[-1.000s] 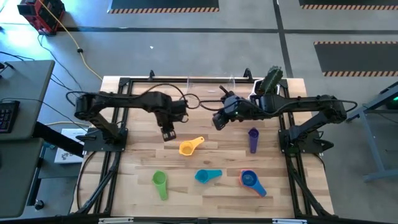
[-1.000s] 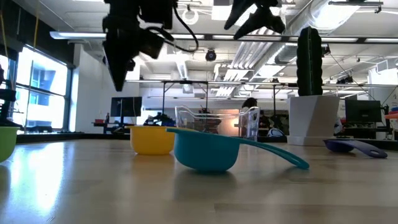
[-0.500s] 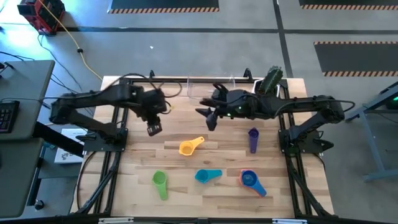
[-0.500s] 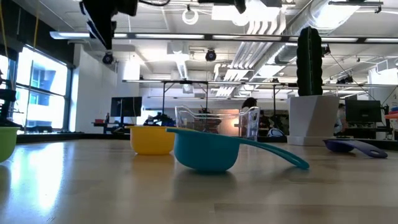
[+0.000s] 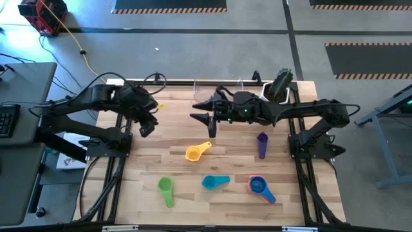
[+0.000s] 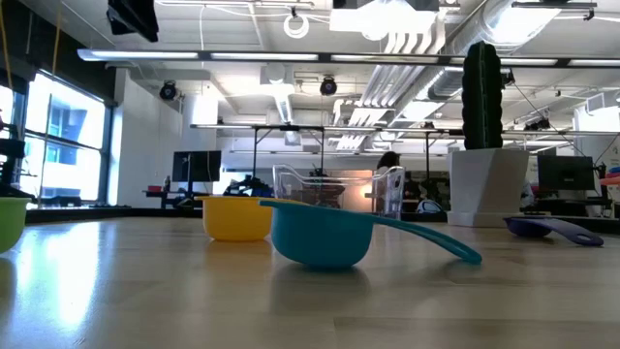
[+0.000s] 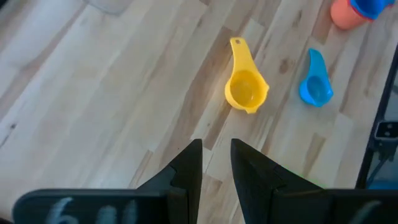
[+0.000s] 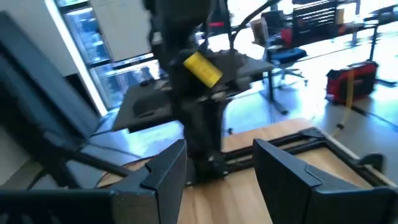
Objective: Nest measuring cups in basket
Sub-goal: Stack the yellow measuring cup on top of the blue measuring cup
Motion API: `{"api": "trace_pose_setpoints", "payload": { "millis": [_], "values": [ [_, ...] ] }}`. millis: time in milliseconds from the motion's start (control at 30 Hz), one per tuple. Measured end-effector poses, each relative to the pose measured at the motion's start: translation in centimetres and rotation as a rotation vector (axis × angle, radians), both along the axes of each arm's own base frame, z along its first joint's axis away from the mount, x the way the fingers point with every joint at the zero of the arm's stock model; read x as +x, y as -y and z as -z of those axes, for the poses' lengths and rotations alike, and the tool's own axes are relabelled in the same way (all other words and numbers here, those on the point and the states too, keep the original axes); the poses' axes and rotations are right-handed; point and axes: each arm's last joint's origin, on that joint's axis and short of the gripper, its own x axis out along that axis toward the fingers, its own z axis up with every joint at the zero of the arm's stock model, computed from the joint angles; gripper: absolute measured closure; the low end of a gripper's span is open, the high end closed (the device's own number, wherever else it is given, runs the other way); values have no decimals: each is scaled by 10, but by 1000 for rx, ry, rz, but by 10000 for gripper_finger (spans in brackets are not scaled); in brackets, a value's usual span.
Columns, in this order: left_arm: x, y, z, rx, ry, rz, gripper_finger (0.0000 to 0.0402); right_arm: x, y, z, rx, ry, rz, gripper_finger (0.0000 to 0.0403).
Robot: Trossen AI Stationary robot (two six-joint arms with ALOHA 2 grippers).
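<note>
Both arms are hovering empty near the bench's far edge: left end effector slightly parted, right end effector open. Yellow cup is lying mid-bench, awaiting pickup toward the basket.

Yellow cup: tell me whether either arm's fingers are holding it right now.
No. The yellow cup lies alone on the table, with both arms raised well away from it.

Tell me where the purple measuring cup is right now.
In the high view the purple cup lies on the table's right side, in front of the cactus pot, with the stacked blue and orange cups nearest, toward the front edge.
</note>
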Motion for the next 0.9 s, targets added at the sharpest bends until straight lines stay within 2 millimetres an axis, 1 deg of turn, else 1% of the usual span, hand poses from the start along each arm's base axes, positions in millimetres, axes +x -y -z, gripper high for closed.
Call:
{"api": "trace_pose_setpoints", "payload": {
  "millis": [100,200,267,400,500,633,733,833,900],
  "values": [
    [-6,0,-3,11,21,-32,326,6,-2,6,-1,-6,-31,226],
    [-10,0,-5,20,34,-55,326,15,-3,19,4,-50,-43,226],
    [-11,0,-5,20,38,-59,326,23,-6,32,12,-85,-68,226],
    [-10,0,-5,20,37,-59,326,41,-14,65,20,-188,-135,226],
    [-9,0,-5,20,33,-58,326,50,-20,85,16,-247,-184,226],
    [-9,0,-5,20,31,-58,326,57,-27,108,-21,-330,-243,226],
    [-9,0,-5,20,31,-58,326,60,-30,123,-79,-390,-285,226],
    [-9,0,-5,20,32,-58,326,63,-32,137,-149,-434,-324,226],
    [-9,0,-5,20,31,-58,326,65,-32,147,-165,-465,-348,226]
  ]
}}
